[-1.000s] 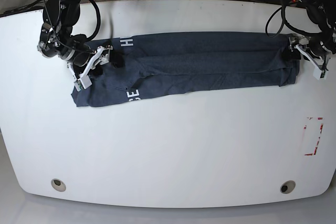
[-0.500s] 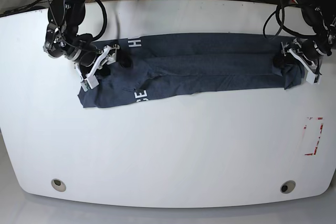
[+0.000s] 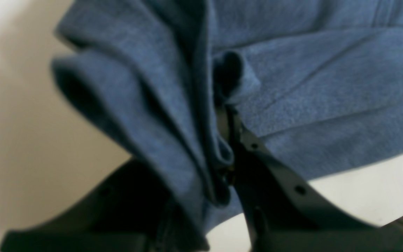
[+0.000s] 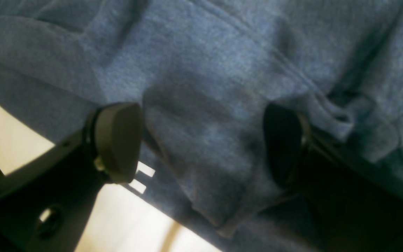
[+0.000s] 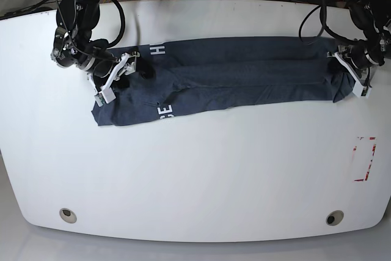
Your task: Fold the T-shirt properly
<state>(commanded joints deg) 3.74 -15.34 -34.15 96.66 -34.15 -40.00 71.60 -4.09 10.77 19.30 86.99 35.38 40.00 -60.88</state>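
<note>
The dark navy-grey heathered cloth T-shirt with white block lettering [image 5: 232, 71] is lying folded into a long band across the far half of the white oval worktop [image 5: 195, 175], stretched between the two end effectors.

The left end effector [image 5: 351, 77] is pinching the bunched end of the band. In the left wrist view its black jaws are pressed together on several stacked folds of the cloth [image 3: 201, 105], which are rising straight out from between them, with bare worktop showing beside and below.

The right end effector [image 5: 116, 77] is sitting at the opposite end of the band, over the cloth near the white letters [image 5: 164, 112]. In the right wrist view its two rounded pads [image 4: 117, 140] are standing spread apart, with a ridge of fabric [image 4: 201, 147] lying between them; the pads are not closing on it. More cloth is filling the view beyond the pads, and a strip of pale worktop is showing beneath the nearer one.

Well away from the left end effector, toward the near edge, a red-outlined rectangular mark [image 5: 365, 158] is lying on the worktop.
</note>
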